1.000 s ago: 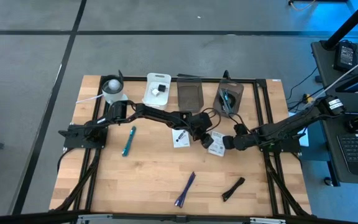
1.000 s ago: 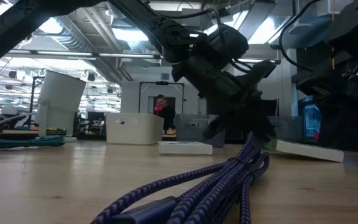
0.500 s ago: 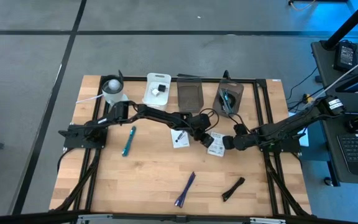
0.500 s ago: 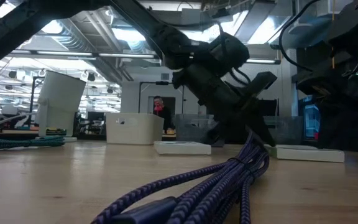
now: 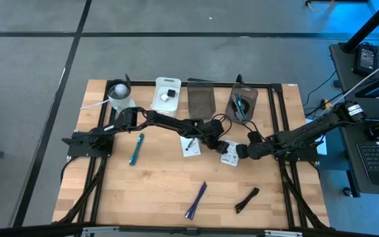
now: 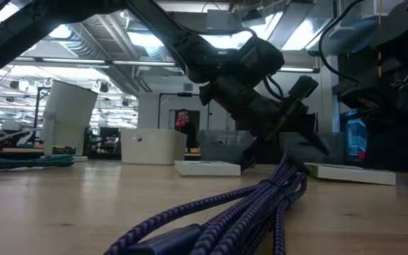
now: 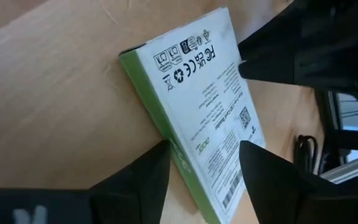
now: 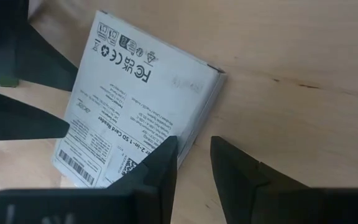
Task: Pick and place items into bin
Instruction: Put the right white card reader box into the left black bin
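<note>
The pale wooden table (image 5: 156, 191) carries about half of the work undone: along its far edge stand a white rectangular tray (image 5: 165, 94), a dark translucent bin (image 5: 201, 100) that looks empty, and a second dark bin (image 5: 243, 102) with some dark and teal items already in it, so about half of the sorting seems finished. Both dark arms meet at mid-table over a flat white printed card box with a green edge (image 5: 228, 153). The left gripper (image 5: 217, 145) has its fingers spread on either side of one end of the box, with a gap showing against the box, so it does not look clamped. The right gripper (image 5: 239, 151) straddles the opposite corner with its fingers fairly narrow, and I cannot tell whether it grips. A second white printed card (image 5: 191, 146) lies just beside the left gripper. Loose on the table are the teal cable (image 5: 135, 149) to the left, the purple cable (image 5: 195, 200) near the front edge, and the black cable (image 5: 247, 199) to its right. By my judgement about half the items remain to be binned.
</note>
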`<state>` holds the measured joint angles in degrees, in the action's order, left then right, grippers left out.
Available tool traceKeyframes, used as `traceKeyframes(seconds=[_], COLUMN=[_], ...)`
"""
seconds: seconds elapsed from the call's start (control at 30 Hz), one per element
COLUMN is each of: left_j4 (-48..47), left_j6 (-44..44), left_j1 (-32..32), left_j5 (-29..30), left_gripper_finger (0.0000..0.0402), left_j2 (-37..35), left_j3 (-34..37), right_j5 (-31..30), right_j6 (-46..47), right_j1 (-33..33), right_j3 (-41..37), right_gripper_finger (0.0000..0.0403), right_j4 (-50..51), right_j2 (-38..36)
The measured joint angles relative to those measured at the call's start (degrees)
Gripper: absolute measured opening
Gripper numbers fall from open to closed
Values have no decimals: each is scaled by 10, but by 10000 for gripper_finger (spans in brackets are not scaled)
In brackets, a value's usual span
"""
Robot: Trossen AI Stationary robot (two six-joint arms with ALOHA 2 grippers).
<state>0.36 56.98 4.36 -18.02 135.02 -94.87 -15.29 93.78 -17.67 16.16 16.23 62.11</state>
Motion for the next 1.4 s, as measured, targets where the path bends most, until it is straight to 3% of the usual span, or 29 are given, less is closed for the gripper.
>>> traceKeyframes(seconds=[0.23,0.83,1.4], left_j4=[12,-20,17], left_j6=[26,10,25], left_j1=[9,13,2], left_j5=[-42,-44,-20], left_gripper_finger=[172,170,171], left_j2=[1,0,2], left_j3=[0,-1,0], right_j5=[2,13,14], right_j6=[-11,-12,-13], right_j1=[0,0,0], right_j3=[0,0,0], right_gripper_finger=[102,102,102], right_j4=[1,15,17], right_j2=[0,0,0])
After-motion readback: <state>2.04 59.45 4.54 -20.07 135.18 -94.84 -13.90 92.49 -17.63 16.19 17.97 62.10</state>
